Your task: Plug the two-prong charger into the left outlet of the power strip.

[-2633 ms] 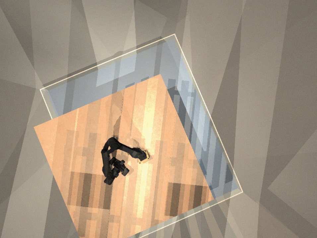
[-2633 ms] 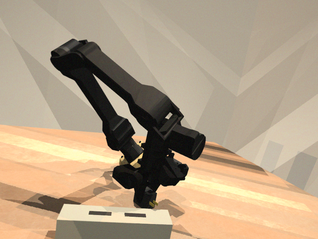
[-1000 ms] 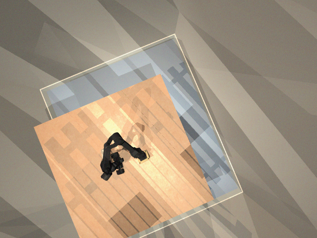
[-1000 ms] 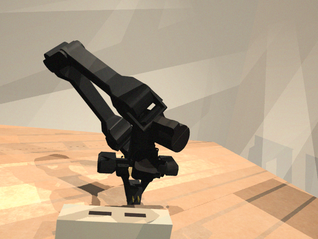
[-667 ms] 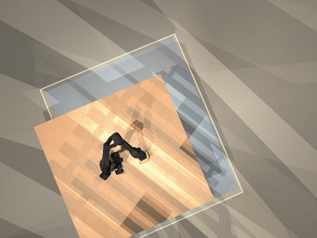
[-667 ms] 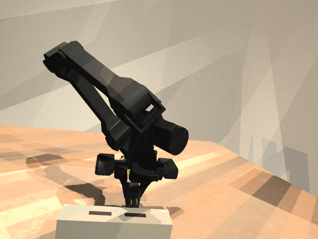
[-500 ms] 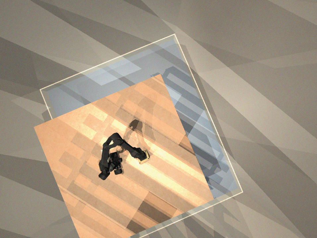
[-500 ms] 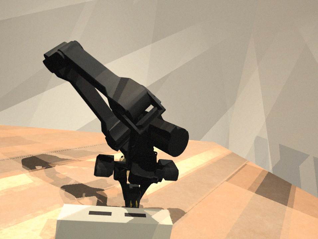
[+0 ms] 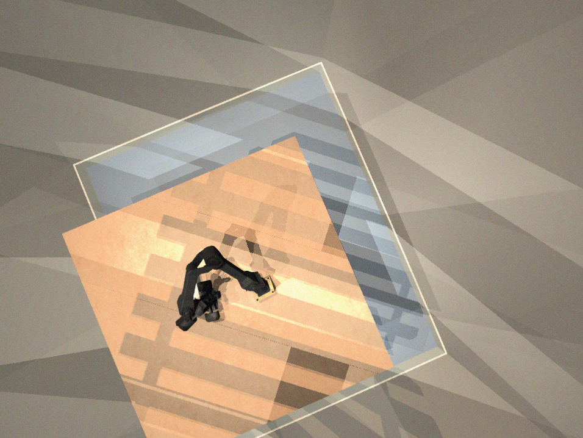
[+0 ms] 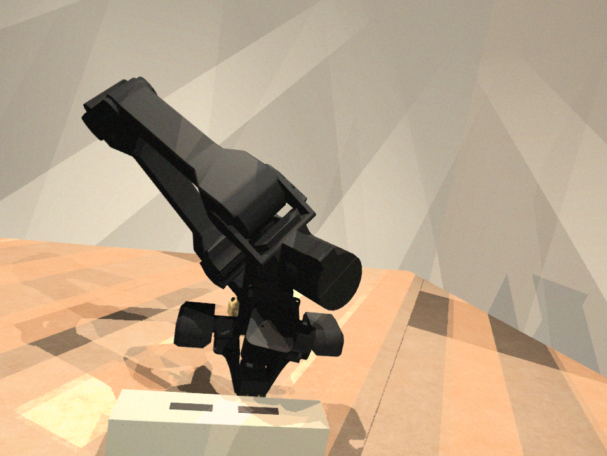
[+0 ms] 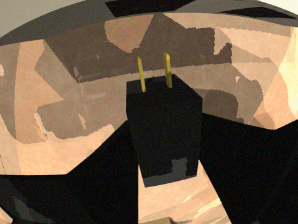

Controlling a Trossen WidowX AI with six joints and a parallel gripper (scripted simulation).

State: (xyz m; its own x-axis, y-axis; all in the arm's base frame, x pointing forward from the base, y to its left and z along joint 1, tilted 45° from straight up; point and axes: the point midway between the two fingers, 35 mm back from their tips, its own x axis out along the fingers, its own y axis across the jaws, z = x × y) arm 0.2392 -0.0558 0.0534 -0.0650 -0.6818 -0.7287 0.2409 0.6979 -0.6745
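The black two-prong charger (image 11: 164, 125) (image 10: 253, 376) is held between the fingers of my gripper (image 11: 158, 121) (image 10: 252, 385), which is shut on it. In the wrist view its two yellow prongs (image 11: 141, 75) (image 11: 168, 70) point away from the fingers toward the top. The white power strip (image 10: 216, 441) stands in front in the exterior view, with a left slot (image 10: 190, 406) and a right slot (image 10: 258, 409) in its top. The charger hangs behind the strip's back edge, prongs mostly hidden there and outside the slots. In the wrist view the strip (image 11: 78, 19) is a shadowed grey band with dark slots.
The wooden table (image 9: 211, 372) (image 10: 470, 407) carries the arm. The arm's yellowish base plate (image 9: 269, 295) (image 10: 233, 307) has bolt holes and lies behind the gripper in the exterior view. In the top view the arm covers the work area and the strip cannot be made out clearly.
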